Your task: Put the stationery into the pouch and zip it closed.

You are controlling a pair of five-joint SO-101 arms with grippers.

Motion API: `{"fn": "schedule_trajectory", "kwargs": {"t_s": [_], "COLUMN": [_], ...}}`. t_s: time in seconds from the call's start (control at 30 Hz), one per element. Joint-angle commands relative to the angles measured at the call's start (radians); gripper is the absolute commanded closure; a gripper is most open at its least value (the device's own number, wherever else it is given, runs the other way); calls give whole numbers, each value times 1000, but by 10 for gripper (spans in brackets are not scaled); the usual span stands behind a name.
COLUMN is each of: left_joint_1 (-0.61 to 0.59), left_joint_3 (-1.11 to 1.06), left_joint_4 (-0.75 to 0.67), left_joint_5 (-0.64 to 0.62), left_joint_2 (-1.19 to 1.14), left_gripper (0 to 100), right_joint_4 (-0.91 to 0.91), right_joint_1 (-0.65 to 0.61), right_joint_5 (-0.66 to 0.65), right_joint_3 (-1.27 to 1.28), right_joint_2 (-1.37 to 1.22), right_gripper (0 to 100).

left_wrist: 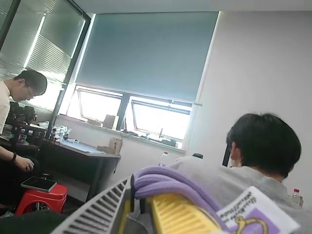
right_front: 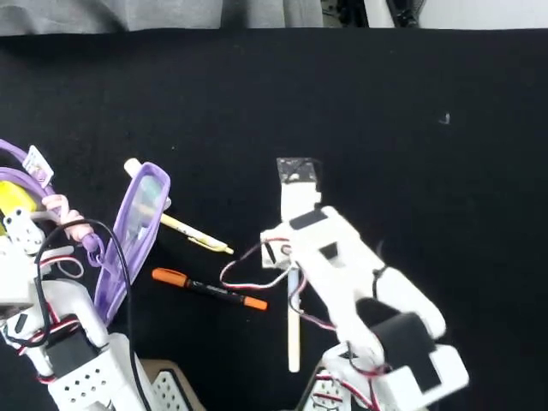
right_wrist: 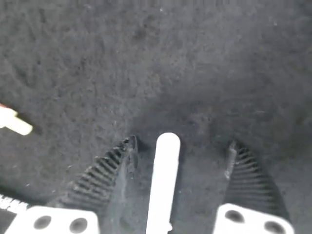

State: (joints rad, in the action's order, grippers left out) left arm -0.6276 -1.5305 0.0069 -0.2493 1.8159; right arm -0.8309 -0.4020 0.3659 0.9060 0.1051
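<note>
The pouch point(right_front: 128, 244), purple with a clear panel, stands on edge above the black table point(right_front: 411, 128). It is tilted, and its lower end runs down to the left arm point(right_front: 64, 342); every place below is given from this pouch. The left gripper point(left_wrist: 140, 204) is clenched on the pouch: in the left wrist view purple folds lie bunched over the gripper's yellow part, just beside its ribbed finger point(left_wrist: 97, 214). I cannot tell whether the zip is open. 4 pieces of stationery lie on the table outside the pouch. The pen point(right_front: 193, 233), pale yellow, meets the pouch's upper end, touching it or passing just behind it, and slants away from the pouch toward the right arm point(right_front: 360, 291). The marker point(right_front: 210, 290), black with orange ends, lies near the pouch's lower half, on the same side as the pen and apart from both. The stick point(right_front: 294, 338), white and flat, lies farther from the pouch than the marker does, near the marker's far end but not touching it. Part of its length is hidden beneath the right arm. The right gripper point(right_front: 298, 171) is well apart from the pouch, beyond the pen's far tip and low over the table. It is spread wide and grasps nothing. In the right wrist view its 2 ribbed fingers point(right_wrist: 114, 163) stand on either side of the stick's rounded end, with bare table between each finger and the stick, so neither touches it.
</note>
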Motion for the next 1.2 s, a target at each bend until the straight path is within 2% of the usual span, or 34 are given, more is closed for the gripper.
{"fn": "schedule_trajectory", "kwargs": {"t_s": [0.0, 0.1, 0.4, 0.57, 0.97, 1.17], "left_joint_1": [-2, -2, -2, -2, -1, -1], "left_joint_3": [7, 7, 7, 7, 5, 5], "left_joint_4": [-17, -15, -15, -15, -15, -15], "left_joint_5": [-6, -6, -6, -6, -6, -6], "left_joint_2": [5, 5, 5, 5, 5, 5], "left_gripper": [970, 970, 970, 970, 970, 970], "right_joint_4": [-20, -21, -21, -41, -32, -40], "right_joint_1": [-11, -11, -11, -12, -51, -28], "right_joint_5": [2, 2, 0, 0, -2, -138], "right_joint_3": [-79, -87, -62, -21, 65, -53], "right_joint_2": [-85, -90, -2, 108, 239, 240], "right_gripper": [861, 906, 911, 974, 977, 977]}}
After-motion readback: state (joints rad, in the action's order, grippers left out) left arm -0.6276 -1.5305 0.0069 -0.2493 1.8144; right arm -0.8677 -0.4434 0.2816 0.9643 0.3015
